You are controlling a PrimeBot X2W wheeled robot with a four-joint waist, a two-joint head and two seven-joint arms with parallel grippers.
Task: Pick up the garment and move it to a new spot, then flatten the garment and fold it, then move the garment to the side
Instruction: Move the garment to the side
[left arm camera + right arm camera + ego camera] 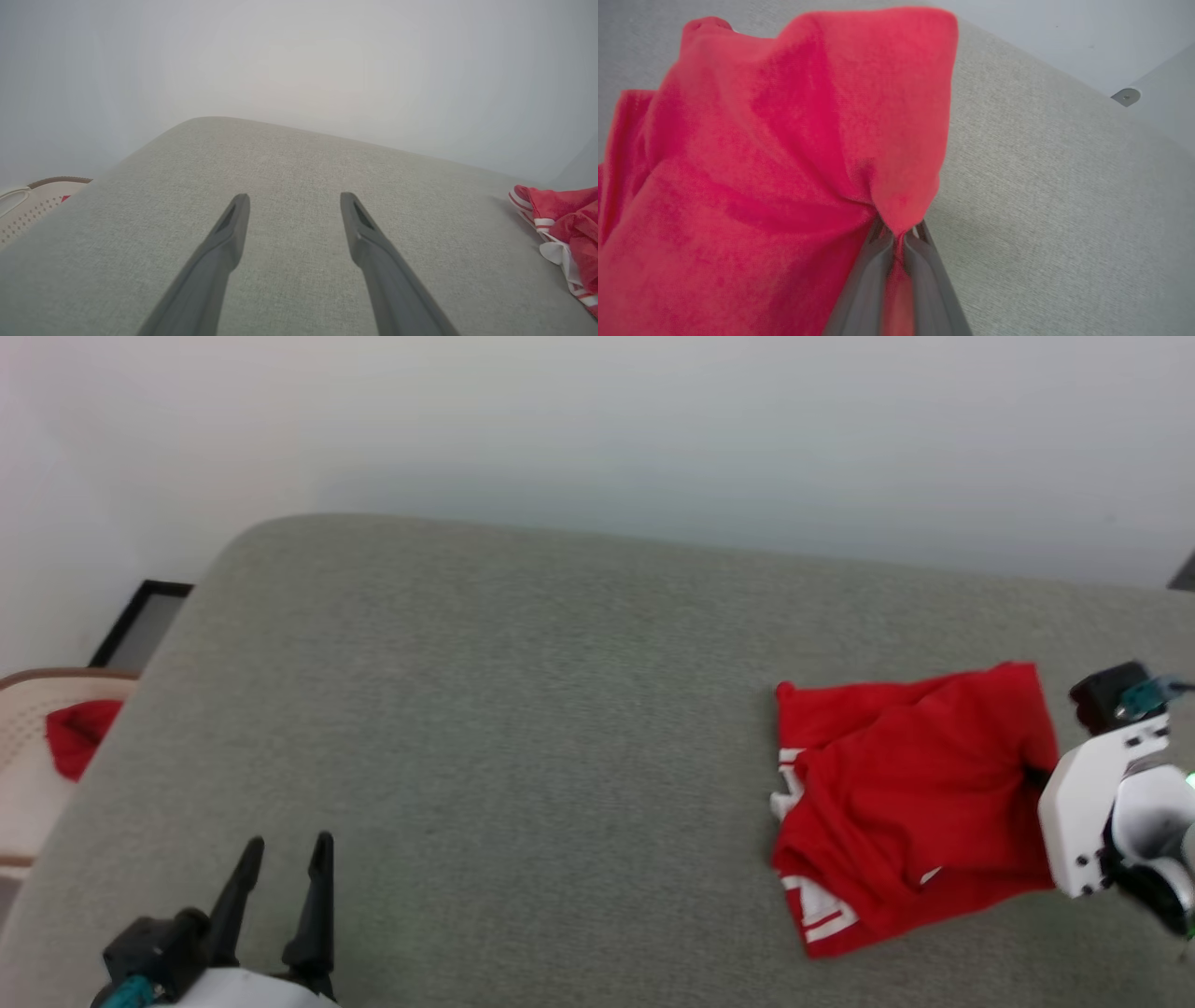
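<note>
The garment (906, 798), a red shirt with white striped trim, lies folded over on the grey cushion at the right. My right gripper (1034, 775) is shut on its right edge; in the right wrist view both fingers pinch a fold of red cloth (899, 212) that bunches up over them. The garment's trimmed end (560, 224) also shows at the right edge of the left wrist view. My left gripper (285, 863) hovers open over the cushion's near left corner, far from the garment, with nothing between its fingers (231, 233).
The grey cushion (523, 728) fills most of the scene, with a pale wall behind it. Off its left edge stands a cream perforated basket (23, 747) holding a small plain red cloth (79, 733). A dark frame (140, 621) leans beyond it.
</note>
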